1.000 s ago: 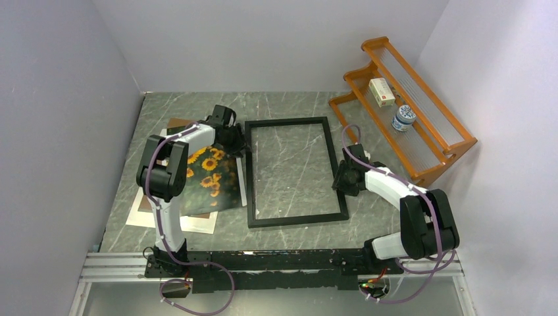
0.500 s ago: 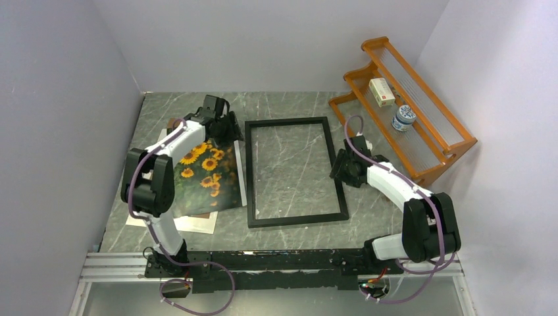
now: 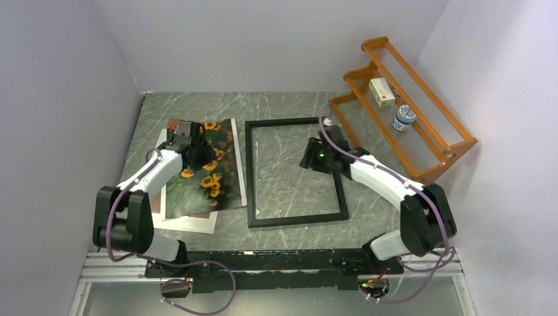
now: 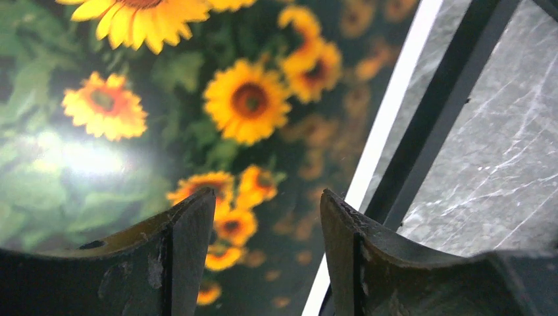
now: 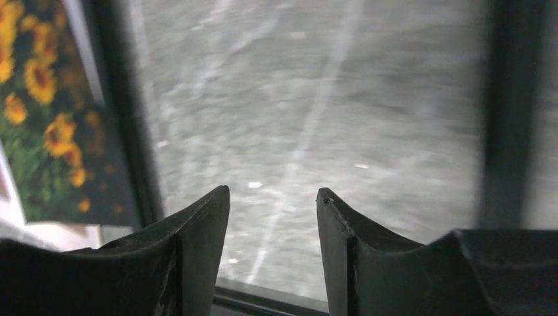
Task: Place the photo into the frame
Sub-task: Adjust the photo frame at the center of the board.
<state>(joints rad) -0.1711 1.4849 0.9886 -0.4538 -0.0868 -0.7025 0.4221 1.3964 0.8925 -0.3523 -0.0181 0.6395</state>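
The flat rectangular sunflower print (image 3: pixel 210 187) lies face up at the left of the grey marbled worktop (image 3: pixel 289 105), its long axis running from the near edge towards the far wall, the far end leaning slightly left. It has a glossy surface with a bright glare patch, yellow-orange blooms on dark green leaves. It rests on a white mat sheet (image 3: pixel 191 222) and has a thin white border strip along its right edge. The left pincer (image 3: pixel 189 141) hangs over the print's far half, fingers spread and nothing between them (image 4: pixel 266 197). Just beside the white strip lies the thin-edged black rectangular picture frame (image 3: pixel 299 219), flat, long axis also near to far, parallel to the print; the marbled surface shows through its opening. The right pincer (image 3: pixel 312 158) hovers over the frame's far right part, likewise spread and empty (image 5: pixel 273 191). At the far right stands an orange wooden stepped rack (image 3: pixel 428 141) holding a small white box (image 3: pixel 381 92) and a blue-and-white jar (image 3: pixel 403 118)
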